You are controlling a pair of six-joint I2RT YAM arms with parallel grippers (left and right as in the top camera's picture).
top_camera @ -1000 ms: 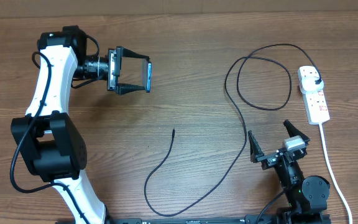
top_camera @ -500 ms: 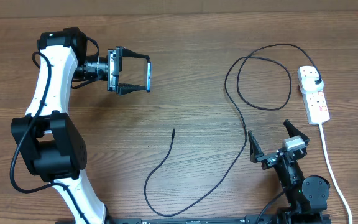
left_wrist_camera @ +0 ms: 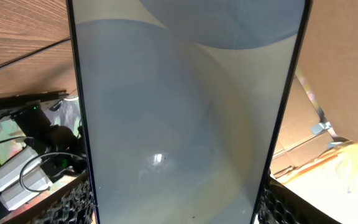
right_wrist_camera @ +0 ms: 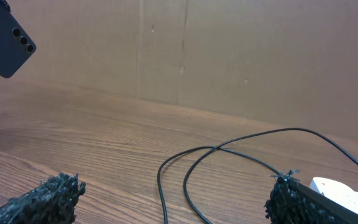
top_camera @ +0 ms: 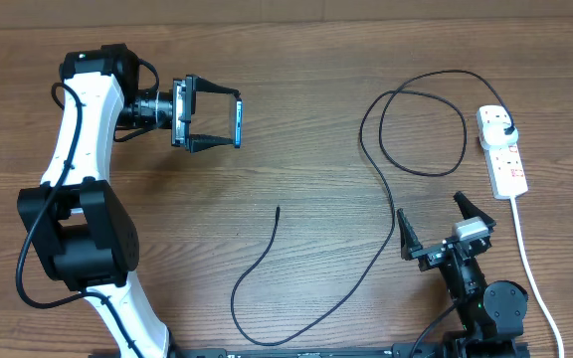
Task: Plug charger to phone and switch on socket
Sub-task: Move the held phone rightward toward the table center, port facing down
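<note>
Currently left arm reaches level above the table; left jaws clamp the phone by its long edges, aloft. Right arm sits folded low, right jaws wide, empty, charger just beside.

Quick count: one socket, one phone way off to its left, one black charger looping just left of it, one white cord coming off it. Two grippers: left gripper, right gripper.

A robotics lab: wood-grain table backed by cardboard panels, white robot arm mounted.
</note>
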